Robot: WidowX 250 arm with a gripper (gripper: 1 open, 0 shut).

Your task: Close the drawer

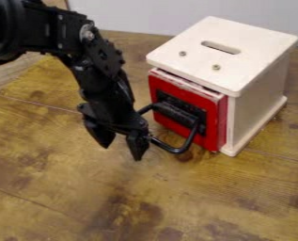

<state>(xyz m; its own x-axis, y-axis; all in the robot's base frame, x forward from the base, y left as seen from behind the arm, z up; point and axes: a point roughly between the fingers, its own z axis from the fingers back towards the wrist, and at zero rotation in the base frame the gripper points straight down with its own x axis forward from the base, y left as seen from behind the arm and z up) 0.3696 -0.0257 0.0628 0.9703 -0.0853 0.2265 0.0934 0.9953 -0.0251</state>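
Observation:
The red drawer (184, 111) sits in the cream-white cabinet (245, 71), pulled out only a little. Its front is red and its large black loop handle (173, 134) sticks out to the front left. My black gripper (117, 138) hangs from the arm just left of the handle, fingers pointing down at the wooden table. The near finger (136, 145) is at the handle's outer bar; whether it touches is unclear. The jaws stand slightly apart and hold nothing.
The cabinet has a slot (220, 46) on its top and stands at the right on a worn wooden table (63, 198). My arm (76, 52) reaches in from the upper left.

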